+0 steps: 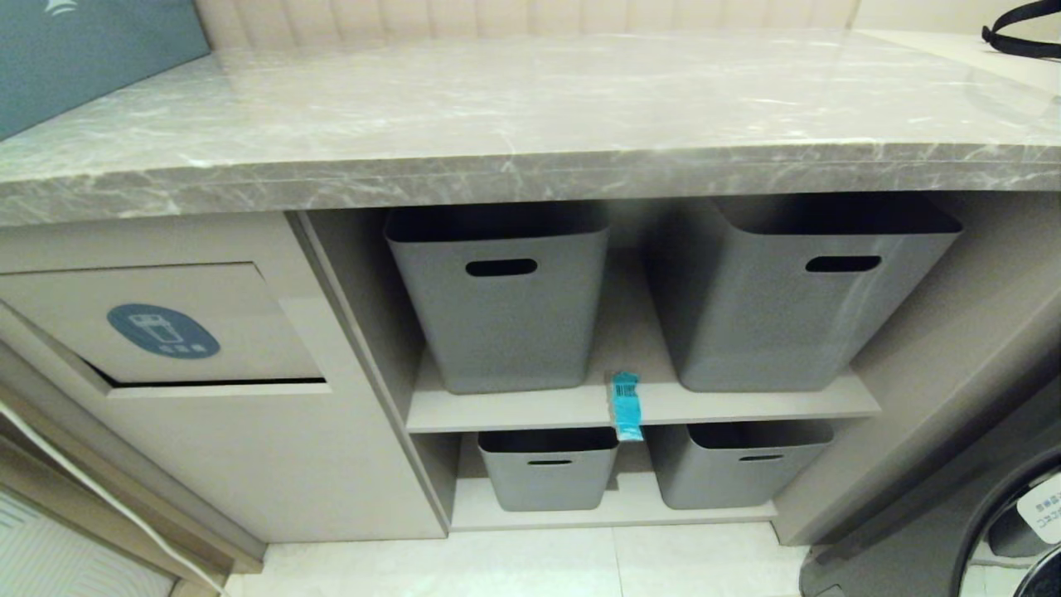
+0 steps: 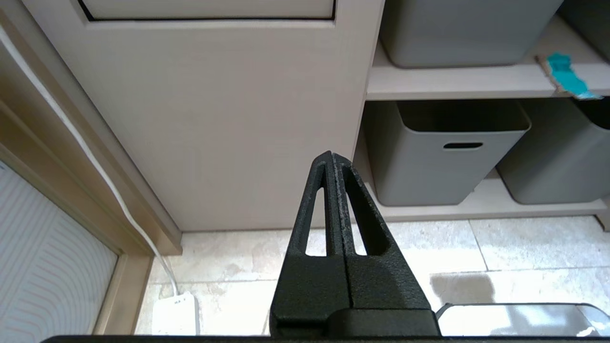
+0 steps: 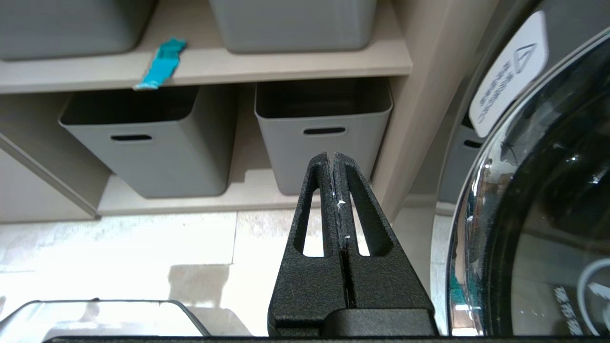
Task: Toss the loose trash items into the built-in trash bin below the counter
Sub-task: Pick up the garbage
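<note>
A teal barcoded wrapper (image 1: 625, 405) lies on the upper shelf's front edge between two grey baskets, hanging over it; it also shows as the wrapper (image 2: 565, 77) and the wrapper (image 3: 162, 63) in the wrist views. The built-in trash bin (image 1: 166, 327), a beige flap with a blue oval sticker, sits at the left under the grey marble counter (image 1: 514, 116). No trash lies on the counter top in the head view. My left gripper (image 2: 330, 155) is shut and empty, low before the cabinet front. My right gripper (image 3: 331, 156) is shut and empty, facing the lower baskets. Neither arm is in the head view.
Grey baskets (image 1: 506, 298) with slot handles fill two shelves. A teal-blue box (image 1: 83, 50) stands on the counter's left. A washing machine door (image 3: 548, 190) is at the right. A white cable (image 2: 86, 152) runs to a white adapter (image 2: 175, 313) on the tiled floor.
</note>
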You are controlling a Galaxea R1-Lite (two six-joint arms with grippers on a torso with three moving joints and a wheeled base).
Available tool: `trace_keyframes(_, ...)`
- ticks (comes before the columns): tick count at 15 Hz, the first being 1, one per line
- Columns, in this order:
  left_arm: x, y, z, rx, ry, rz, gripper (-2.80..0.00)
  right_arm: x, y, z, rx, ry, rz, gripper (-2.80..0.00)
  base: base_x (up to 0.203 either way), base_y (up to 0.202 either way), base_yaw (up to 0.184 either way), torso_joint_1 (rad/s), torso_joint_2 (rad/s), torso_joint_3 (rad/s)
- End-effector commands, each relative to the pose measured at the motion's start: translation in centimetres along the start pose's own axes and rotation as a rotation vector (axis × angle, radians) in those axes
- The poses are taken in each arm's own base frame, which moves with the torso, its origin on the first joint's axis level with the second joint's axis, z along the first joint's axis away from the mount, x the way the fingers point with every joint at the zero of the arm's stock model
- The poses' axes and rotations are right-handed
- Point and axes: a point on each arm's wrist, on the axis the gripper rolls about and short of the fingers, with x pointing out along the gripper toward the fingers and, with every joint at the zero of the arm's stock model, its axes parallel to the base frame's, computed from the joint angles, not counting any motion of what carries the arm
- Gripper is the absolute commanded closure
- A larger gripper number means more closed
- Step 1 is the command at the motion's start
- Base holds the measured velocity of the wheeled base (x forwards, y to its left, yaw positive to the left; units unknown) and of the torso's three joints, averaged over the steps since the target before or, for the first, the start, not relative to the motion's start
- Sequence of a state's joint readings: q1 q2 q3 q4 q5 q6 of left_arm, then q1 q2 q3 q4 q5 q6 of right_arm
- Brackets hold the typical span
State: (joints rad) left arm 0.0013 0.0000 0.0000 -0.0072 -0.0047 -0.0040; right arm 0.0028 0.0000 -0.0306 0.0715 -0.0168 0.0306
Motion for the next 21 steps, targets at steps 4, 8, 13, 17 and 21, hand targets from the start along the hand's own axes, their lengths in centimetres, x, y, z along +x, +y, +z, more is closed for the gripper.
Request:
trace_keyframes(4, 0.0, 0.0, 0.0, -0.001, 0.003, 0.002, 0.00, 0.0, 0.0, 0.0, -0.009, 0.001, 0.000, 0.00, 0.000, 0.000, 0.000, 0.004, 0.00, -0.197)
trace_keyframes(8, 0.0, 0.0, -0.1, -0.011, 0.004, 0.004, 0.00, 0.0, 0.0, 0.0, -0.018, 0.003, 0.002, 0.00, 0.000, 0.000, 0.000, 0.004, 0.00, -0.176)
trace_keyframes(13, 0.0, 0.0, 0.0, -0.046, 0.001, 0.009, 0.00, -0.3, 0.2, 3.8, -0.117, -0.031, 0.049, 0.00, 0.000, 0.000, 0.000, 0.001, 0.00, -0.018)
trace_keyframes(17, 0.0, 0.0, 0.0, -0.065, 0.001, 0.010, 0.00, 6.4, 0.8, 13.6, 0.002, 0.176, 0.123, 0.00, 0.000, 0.000, 0.000, 0.000, 0.00, 0.000)
trace_keyframes(21, 0.0, 0.0, 0.0, -0.065, 0.001, 0.011, 0.00, 18.9, 3.9, 14.8, 0.412, 0.578, 0.274, -2.80, 0.000, 0.000, 0.000, 0.000, 0.00, 0.000)
